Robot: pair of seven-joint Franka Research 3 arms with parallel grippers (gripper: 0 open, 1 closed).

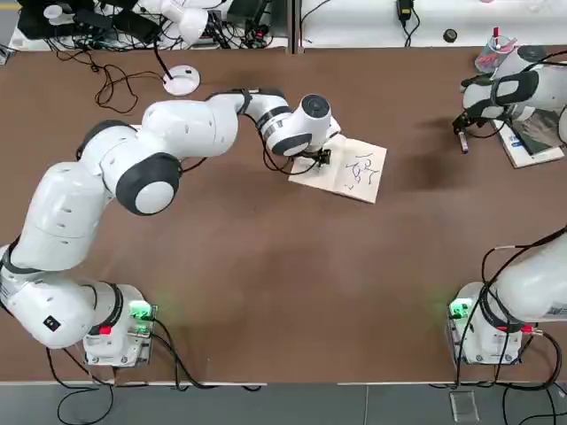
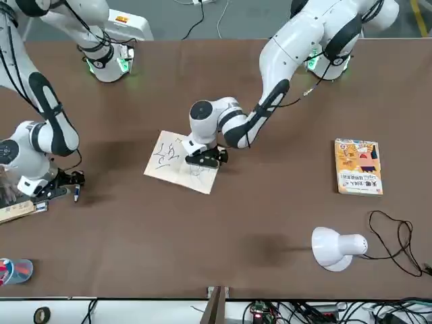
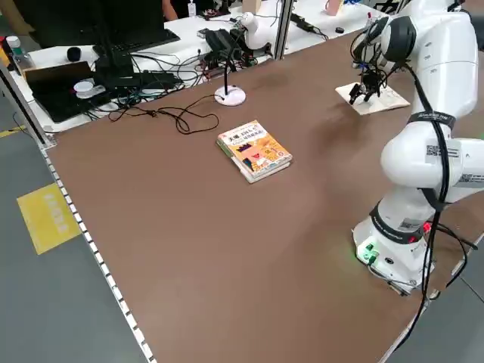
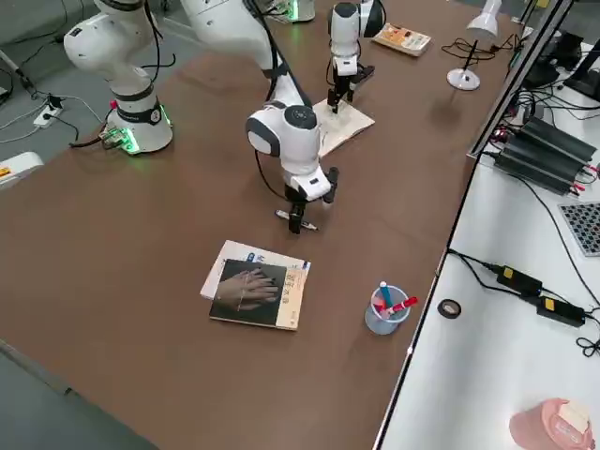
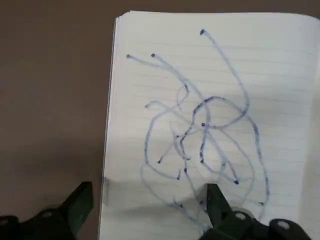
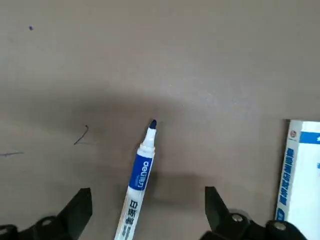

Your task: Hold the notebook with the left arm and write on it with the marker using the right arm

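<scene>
Right gripper: released, over the marker on the table | left gripper: parted at the notebook's edge | advice: I should centre on the barrel; descend level; close softly, tip clear.

Marker by the right claw; notebook open; pens in a cup.

I see the notebook open flat on the bench, askew, far side near mid-width; white lined pages, blue scribbles. I see the marker lying flat at bench right, uncapped: white barrel, blue band, dark tip.
</scene>
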